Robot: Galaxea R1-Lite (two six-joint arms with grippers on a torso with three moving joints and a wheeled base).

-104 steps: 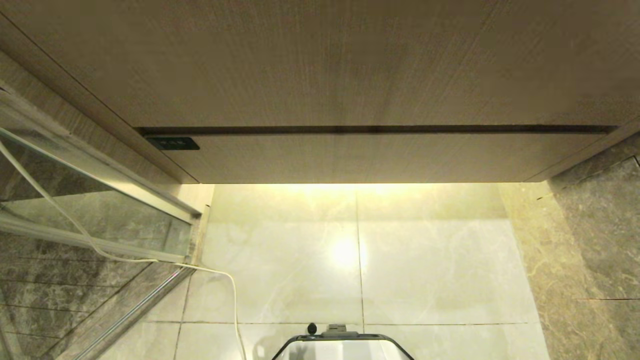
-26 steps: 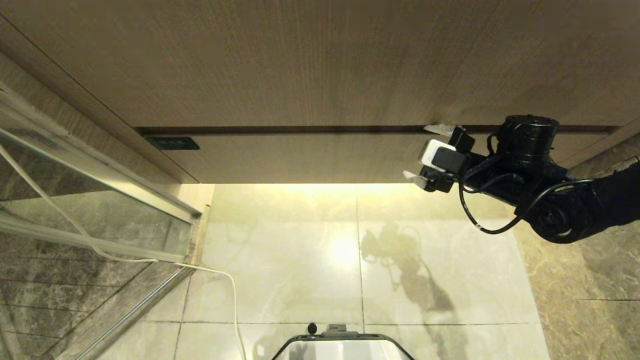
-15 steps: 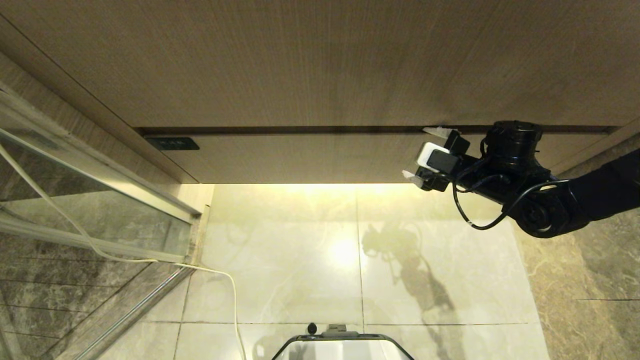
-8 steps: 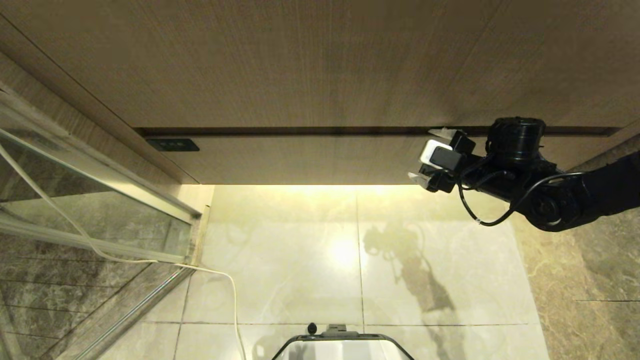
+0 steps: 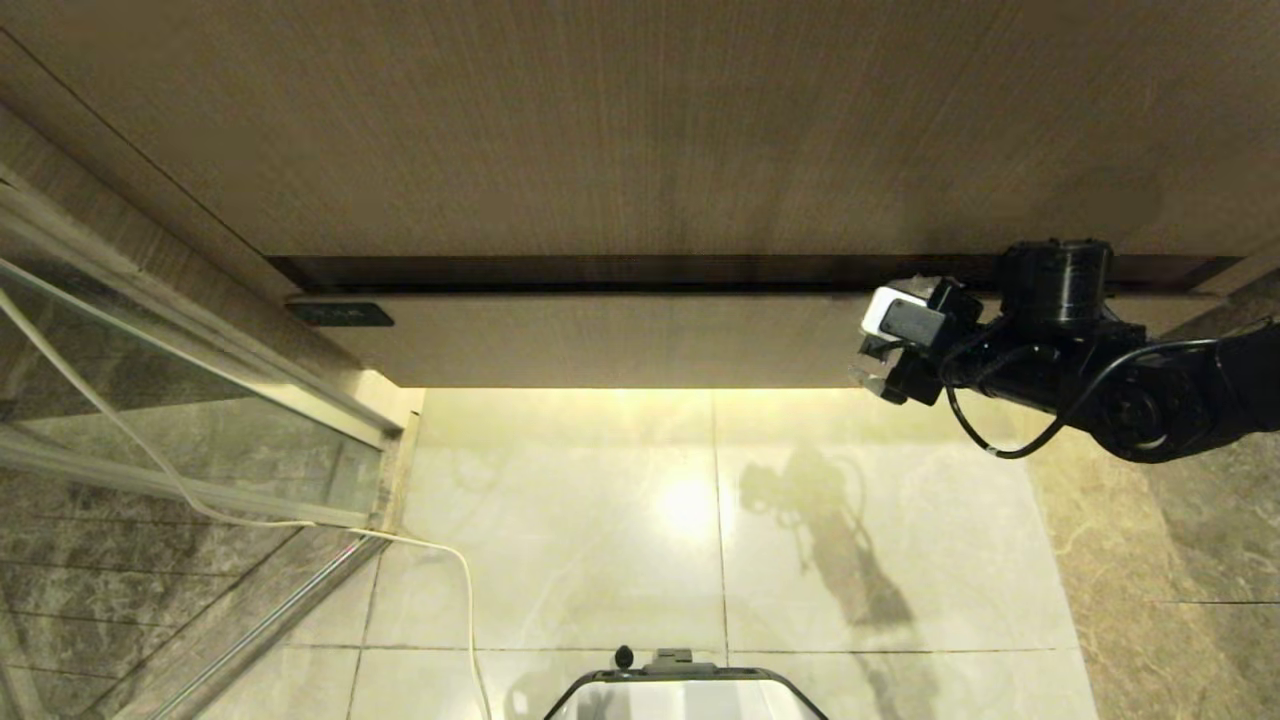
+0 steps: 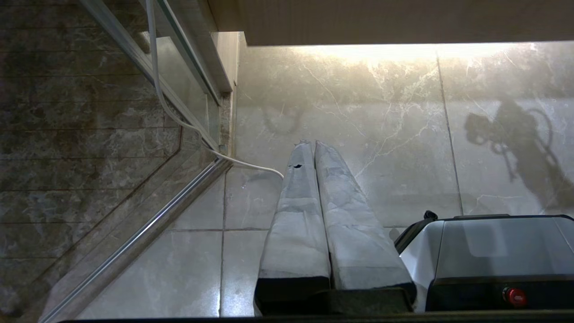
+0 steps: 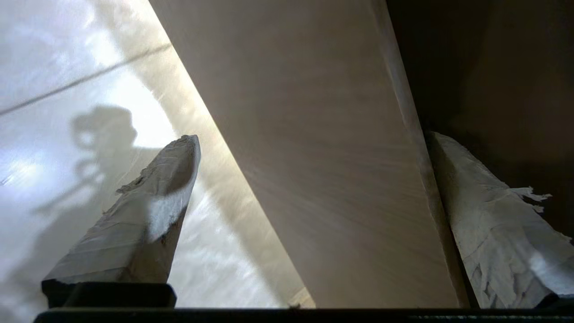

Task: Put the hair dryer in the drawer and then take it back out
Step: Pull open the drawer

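Note:
The drawer point(image 5: 620, 340) is the low wood-grain front under the taller panel, with a dark gap point(image 5: 640, 272) open along its top edge. My right gripper point(image 5: 888, 330) is at the drawer's right end and stands open. In the right wrist view the right gripper point(image 7: 314, 139) straddles the drawer front point(image 7: 323, 157). One finger point(image 7: 471, 202) sits behind the top edge in the dark gap. The other finger point(image 7: 157, 188) hangs over the floor below the front. The hair dryer is out of view. My left gripper point(image 6: 309, 143) is parked high over the floor, shut and empty.
A tall wood-grain panel point(image 5: 640, 120) rises above the drawer. A glass door with a metal frame point(image 5: 180, 400) angles in on the left, and a white cable point(image 5: 440, 545) trails across the pale floor tiles. A marble wall point(image 5: 1200, 560) closes the right. My base point(image 5: 685, 690) shows at the bottom.
The drawer front has come out toward me and the dark gap above it has widened. My right gripper has moved back with it, still open.

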